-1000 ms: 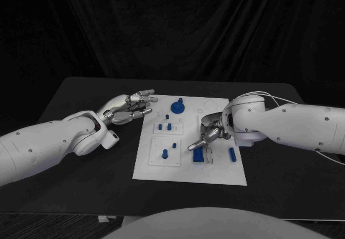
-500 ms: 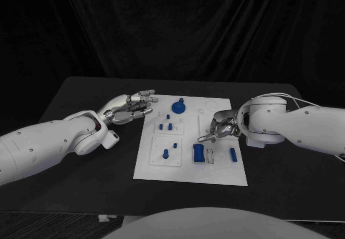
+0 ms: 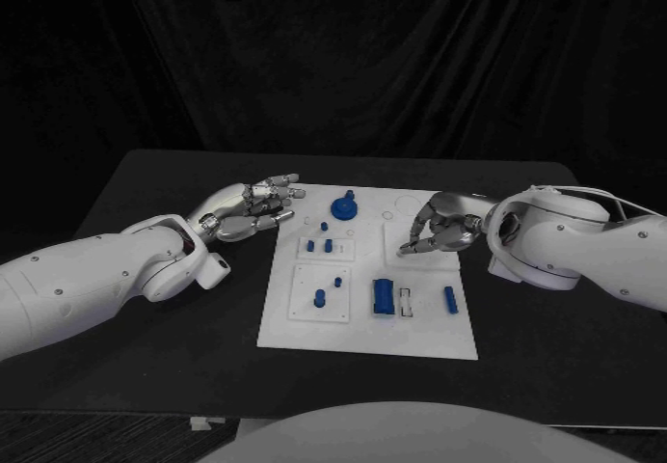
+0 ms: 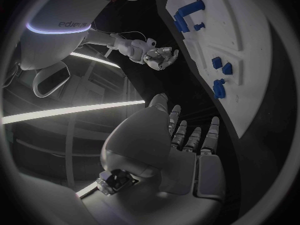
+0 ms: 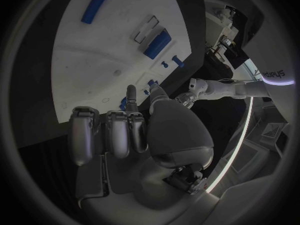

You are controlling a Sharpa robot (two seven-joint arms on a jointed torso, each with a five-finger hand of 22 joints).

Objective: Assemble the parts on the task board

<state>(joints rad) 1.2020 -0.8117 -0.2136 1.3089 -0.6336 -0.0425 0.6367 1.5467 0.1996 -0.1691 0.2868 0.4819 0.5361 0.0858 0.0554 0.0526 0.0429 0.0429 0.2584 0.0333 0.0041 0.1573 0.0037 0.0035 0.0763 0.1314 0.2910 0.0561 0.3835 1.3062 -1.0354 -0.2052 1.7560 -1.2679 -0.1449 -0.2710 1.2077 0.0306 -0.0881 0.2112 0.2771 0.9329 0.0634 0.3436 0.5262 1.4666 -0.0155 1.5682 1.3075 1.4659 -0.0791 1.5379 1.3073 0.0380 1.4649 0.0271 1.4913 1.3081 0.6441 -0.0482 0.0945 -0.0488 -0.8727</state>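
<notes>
White task board [image 3: 417,333] carries blue parts [image 3: 383,296]; left hand [image 3: 254,209] at nine o'clock, fingers spread, empty. Right hand [image 3: 438,226] at two o'clock; its wrist view shows curled, empty fingers [image 5: 119,132].

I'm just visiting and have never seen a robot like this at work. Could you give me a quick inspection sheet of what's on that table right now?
Surface: black table, with a white task board in its middle.
Job's things: small blue parts on the board: a round knobbed piece at the far edge, a wide block, a slim bar, and small pegs.
Clutter: nothing seen.
Hands: left hand empty, fingers apart, beside the board's far left corner; right hand above the board's far right part, fingers curled in, nothing visible in it.
Cables: thin pale cable along the right arm.
Surroundings: dark curtain behind the table.
</notes>
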